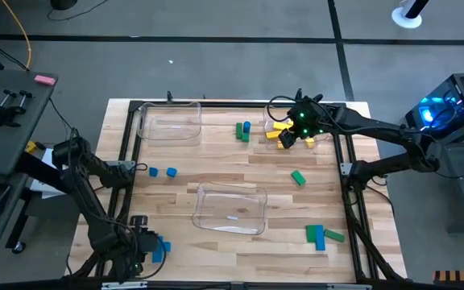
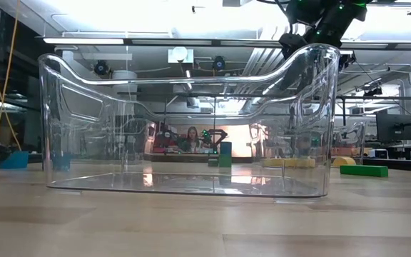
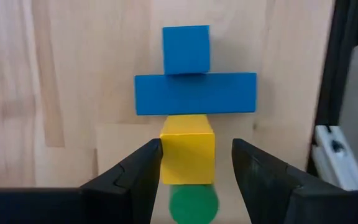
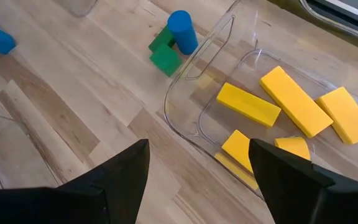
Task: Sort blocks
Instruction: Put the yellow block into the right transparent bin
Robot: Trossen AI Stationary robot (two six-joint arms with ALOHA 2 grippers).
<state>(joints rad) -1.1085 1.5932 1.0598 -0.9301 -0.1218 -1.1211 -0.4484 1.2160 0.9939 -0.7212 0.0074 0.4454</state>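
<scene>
Left end effector [image 3: 191,180] open astride yellow cube [image 3: 188,149]; closing may nudge the touching blue bar [image 3: 195,94]. Right end effector [image 4: 197,180] open, probably hovering.

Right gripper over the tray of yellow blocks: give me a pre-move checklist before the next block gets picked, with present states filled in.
1. Right gripper empty, fingers apart: ok.
2. Right gripper hovering over the tray with the yellow blocks at the table's far right: ok.
3. That tray holds only yellow: ok in the right wrist view.
4. Unsorted blocks remain outside trays: ok; a blue cylinder leans beside green blocks, and a green block lies mid-table.
5. Left gripper open around a yellow cube, away at the near left corner: ok.
6. Centre tray empty: ok.
</scene>
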